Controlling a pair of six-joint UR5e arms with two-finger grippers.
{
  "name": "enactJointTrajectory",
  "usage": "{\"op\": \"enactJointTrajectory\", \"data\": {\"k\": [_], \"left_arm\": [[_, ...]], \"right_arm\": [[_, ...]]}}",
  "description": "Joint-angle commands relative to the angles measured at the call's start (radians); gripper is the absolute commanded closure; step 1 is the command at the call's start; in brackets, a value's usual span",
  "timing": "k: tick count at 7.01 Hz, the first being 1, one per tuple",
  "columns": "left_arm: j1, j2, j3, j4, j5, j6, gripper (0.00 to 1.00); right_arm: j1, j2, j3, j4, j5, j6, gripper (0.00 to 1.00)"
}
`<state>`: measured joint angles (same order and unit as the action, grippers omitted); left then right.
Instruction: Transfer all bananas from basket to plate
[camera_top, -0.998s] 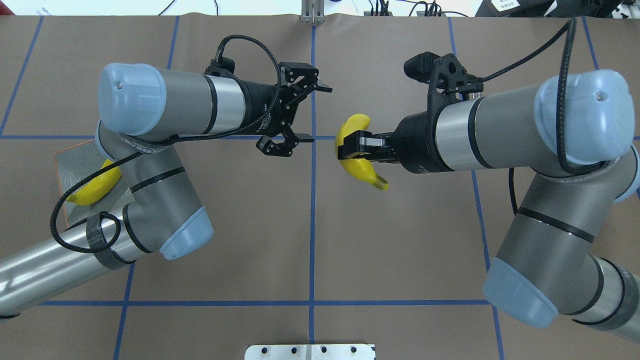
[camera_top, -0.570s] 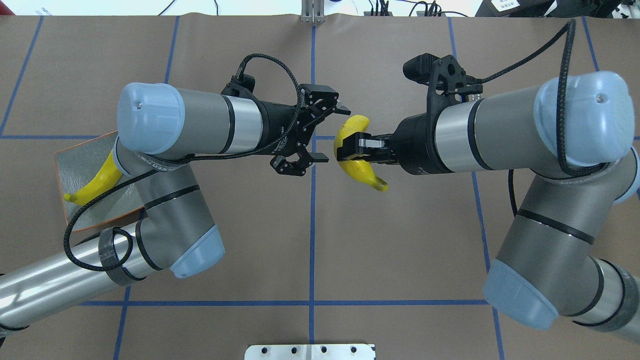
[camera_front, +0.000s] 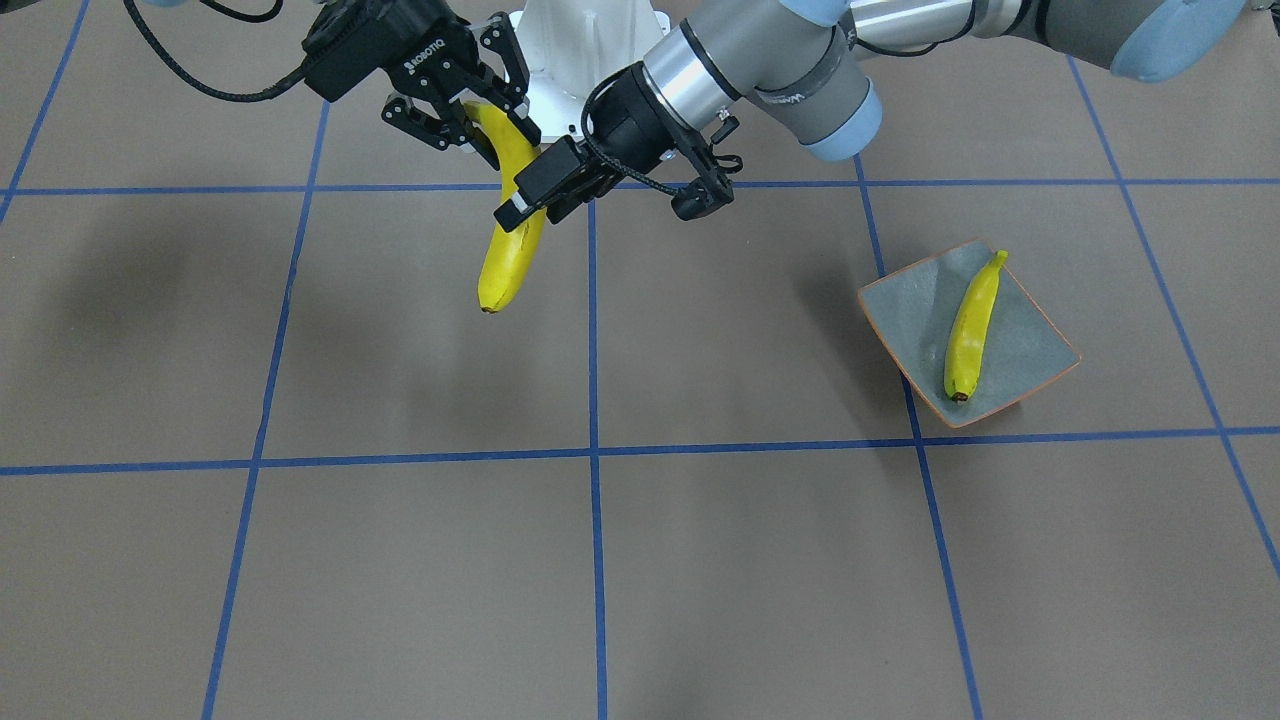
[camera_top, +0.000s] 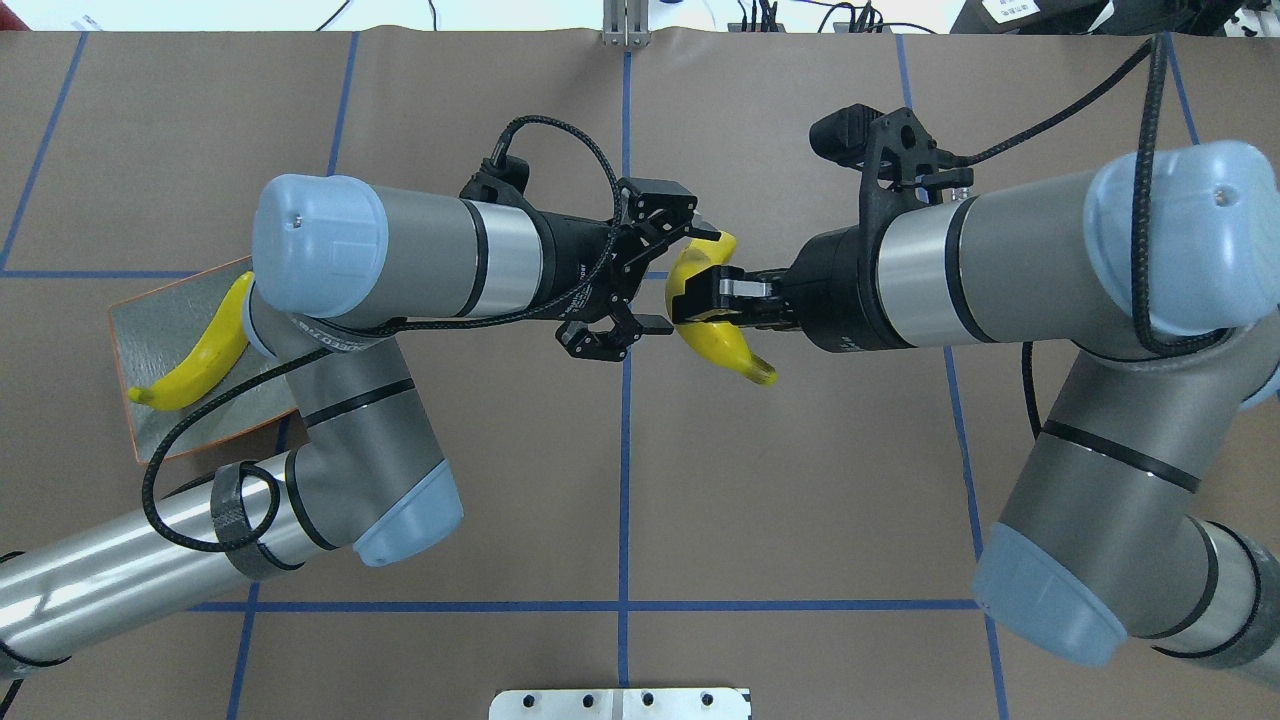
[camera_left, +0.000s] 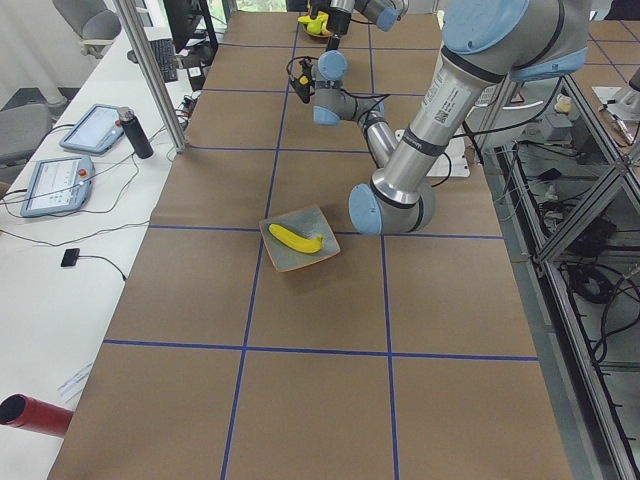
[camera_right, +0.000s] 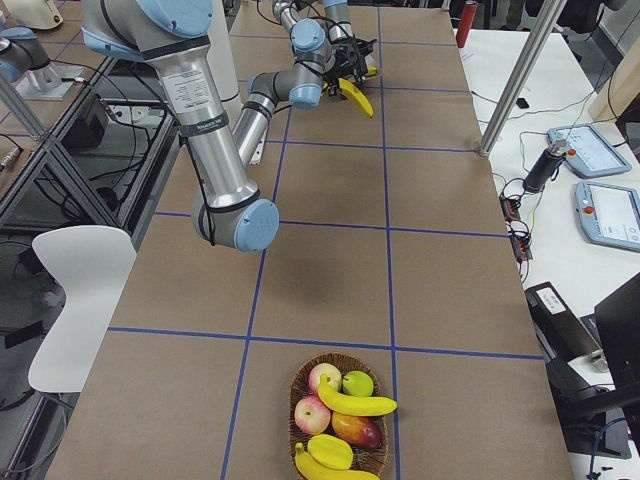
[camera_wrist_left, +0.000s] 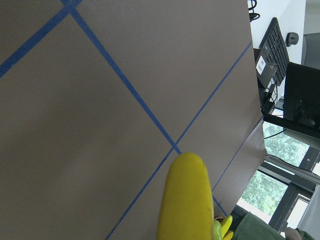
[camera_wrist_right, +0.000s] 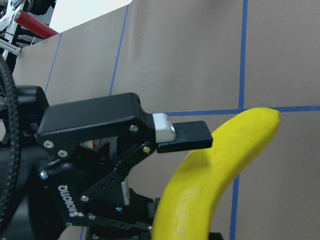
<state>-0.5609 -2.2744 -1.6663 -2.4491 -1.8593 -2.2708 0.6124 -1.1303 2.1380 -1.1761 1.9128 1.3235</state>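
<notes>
Above the table's middle, my right gripper (camera_top: 690, 296) is shut on a yellow banana (camera_top: 722, 345) that hangs lengthwise in the air (camera_front: 510, 245). My left gripper (camera_top: 682, 282) is open, with its fingers on either side of that banana's middle; one padded finger (camera_wrist_right: 182, 135) lies right beside the peel. Whether it touches is unclear. A second banana (camera_top: 195, 352) lies on the grey-blue plate (camera_top: 150, 310) at the left. The basket (camera_right: 300, 385) sits at the far right end of the table and holds more bananas (camera_right: 357, 404).
The basket also holds apples (camera_right: 322, 378) and other fruit. The left arm's elbow (camera_top: 400, 510) hangs close beside the plate. Blue tape lines (camera_front: 592, 450) divide the brown table cover. Tablets (camera_right: 610, 215) lie on a side table.
My left arm has swung right, bringing its open gripper up to the held banana and around its middle. The right arm and its banana have stayed nearly still.
</notes>
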Motion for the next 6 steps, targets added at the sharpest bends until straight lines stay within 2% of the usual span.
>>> {"op": "enactJointTrajectory", "data": {"k": [1, 2, 3, 4, 5, 6], "left_arm": [[0.006, -0.002, 0.0, -0.001, 0.0, 0.0, 0.1], [0.006, -0.008, 0.0, -0.001, 0.0, 0.0, 0.19], [0.006, -0.008, 0.0, 0.001, 0.0, -0.001, 0.4], [0.006, -0.008, 0.0, 0.001, 0.0, -0.004, 0.74], [0.004, -0.007, -0.001, -0.001, 0.0, -0.009, 1.0], [0.004, -0.007, -0.001, -0.001, -0.001, -0.015, 1.0]], "right_arm": [[0.0, 0.001, -0.001, 0.001, 0.002, -0.001, 1.0], [0.0, 0.001, -0.001, 0.001, 0.002, -0.001, 1.0], [0.0, 0.001, -0.001, 0.001, 0.002, -0.001, 1.0], [0.001, -0.003, 0.0, 0.001, 0.003, -0.001, 1.0], [0.001, -0.008, 0.002, 0.007, 0.003, -0.001, 1.0], [0.001, -0.011, 0.0, 0.013, 0.003, -0.001, 1.0]]}}
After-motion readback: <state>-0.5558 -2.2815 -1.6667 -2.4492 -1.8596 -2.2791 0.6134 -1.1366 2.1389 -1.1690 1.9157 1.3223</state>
